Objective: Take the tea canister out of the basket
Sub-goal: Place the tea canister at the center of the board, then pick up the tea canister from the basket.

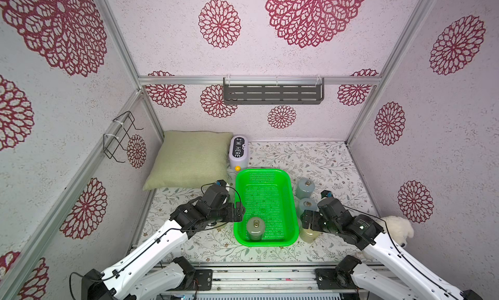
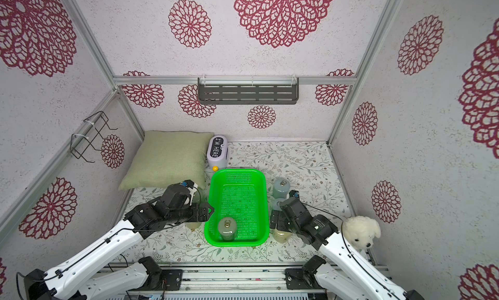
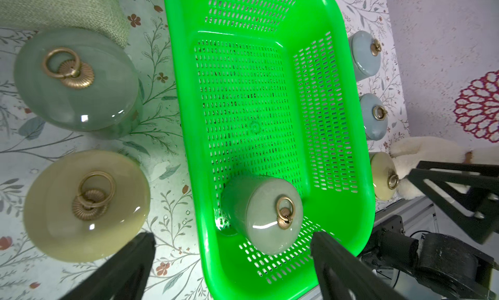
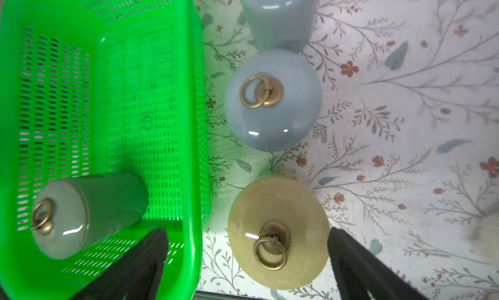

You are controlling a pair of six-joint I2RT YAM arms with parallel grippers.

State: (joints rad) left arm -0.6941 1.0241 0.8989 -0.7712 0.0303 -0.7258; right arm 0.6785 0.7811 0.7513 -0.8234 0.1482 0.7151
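Note:
The bright green basket (image 1: 293,204) sits mid-table. One grey-green tea canister (image 1: 255,228) with a brass ring lid stands in its near left corner, also seen in the wrist views (image 3: 263,212) (image 4: 81,215). My left gripper (image 3: 232,239) is open above the basket's left rim, one finger outside the basket and one over its inside, close to the canister and apart from it. My right gripper (image 4: 247,235) is open just right of the basket. Its fingers straddle a yellow canister (image 4: 278,231) standing on the table and hold nothing.
Two blue-grey canisters (image 1: 305,188) (image 1: 307,205) stand right of the basket. A green canister (image 3: 75,80) and a yellow one (image 3: 86,204) stand left of it. A pillow (image 1: 189,158) and a white box (image 1: 239,152) lie behind. A plush dog (image 1: 399,228) sits at the right.

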